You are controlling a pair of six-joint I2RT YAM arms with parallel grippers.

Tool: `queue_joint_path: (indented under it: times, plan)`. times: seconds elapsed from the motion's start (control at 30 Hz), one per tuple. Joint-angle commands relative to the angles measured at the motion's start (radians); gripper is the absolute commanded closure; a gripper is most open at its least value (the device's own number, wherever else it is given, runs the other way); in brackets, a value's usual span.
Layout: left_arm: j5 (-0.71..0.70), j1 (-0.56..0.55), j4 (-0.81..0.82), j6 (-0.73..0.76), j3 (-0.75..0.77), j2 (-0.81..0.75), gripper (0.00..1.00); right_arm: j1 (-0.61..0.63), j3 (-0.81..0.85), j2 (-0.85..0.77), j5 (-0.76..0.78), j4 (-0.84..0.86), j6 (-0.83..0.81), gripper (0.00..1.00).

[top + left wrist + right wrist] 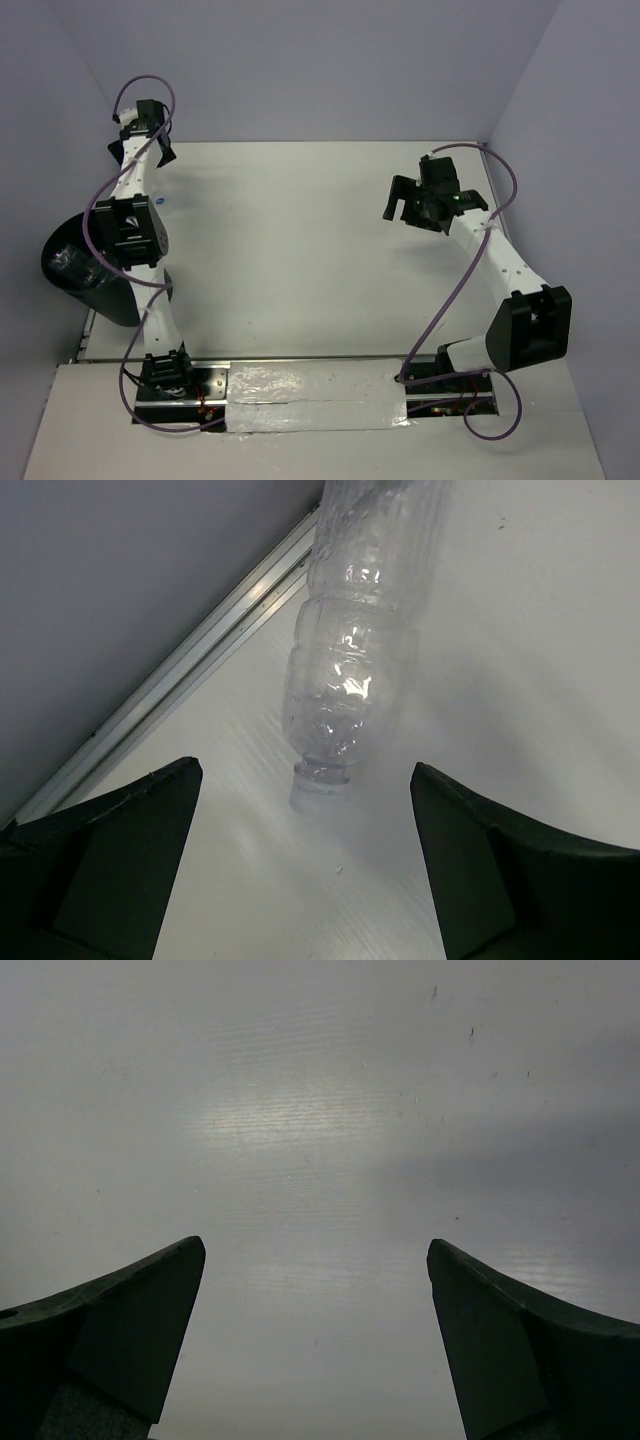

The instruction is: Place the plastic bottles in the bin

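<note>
A clear crinkled plastic bottle (pixel 345 670) lies on the white table, its white cap (pixel 316 793) pointing at my left gripper (pixel 305 768). The left gripper is open, its fingers apart on either side of the cap and a little short of it. In the top view the left gripper (pixel 142 153) is at the far left corner, and the bottle is hidden under the arm. The black bin (pixel 70 265) stands on the table at its left edge, partly behind the left arm. My right gripper (pixel 405 205) (pixel 316 1244) is open and empty over bare table at the right.
The table's metal edge rail (pixel 190 660) and the grey wall run close along the left of the bottle. Grey walls enclose the table at the back and on both sides. Purple cables loop off both arms. Silver tape (pixel 315 395) covers the near edge between the bases.
</note>
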Motion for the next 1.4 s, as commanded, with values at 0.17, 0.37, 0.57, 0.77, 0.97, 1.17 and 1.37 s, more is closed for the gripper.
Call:
queue_joint_path:
  times: [0.17, 0.37, 0.57, 0.77, 0.97, 1.17, 1.37]
  plan:
    - [-0.121, -0.128, 0.121, 0.279, 0.106, -0.231, 0.01, 0.01, 0.029, -0.067, -0.009, 0.018, 0.0, 0.0]
    - [-0.374, -0.305, 0.29, 0.532, -0.047, -0.343, 0.01, 0.012, 0.043, -0.11, -0.023, 0.01, -0.001, 0.0]
    - [-0.485, -0.437, 0.362, 0.652, -0.099, -0.294, 0.01, 0.01, 0.017, -0.152, -0.034, 0.001, -0.001, 0.0]
    - [-0.505, -0.464, 0.207, 0.565, 0.023, -0.098, 0.01, 0.01, 0.009, -0.165, -0.028, -0.017, -0.012, 0.0]
    - [-0.5, -0.44, 0.092, 0.461, 0.082, 0.07, 0.01, 0.009, 0.04, -0.129, -0.023, -0.039, -0.018, 0.0]
    - [-0.433, -0.35, -0.034, 0.252, 0.037, 0.139, 0.01, 0.009, 0.06, -0.086, -0.036, -0.043, -0.015, 0.0]
    - [-0.433, -0.305, -0.051, 0.235, 0.037, 0.197, 0.01, 0.01, 0.057, -0.067, -0.052, -0.042, -0.01, 0.0]
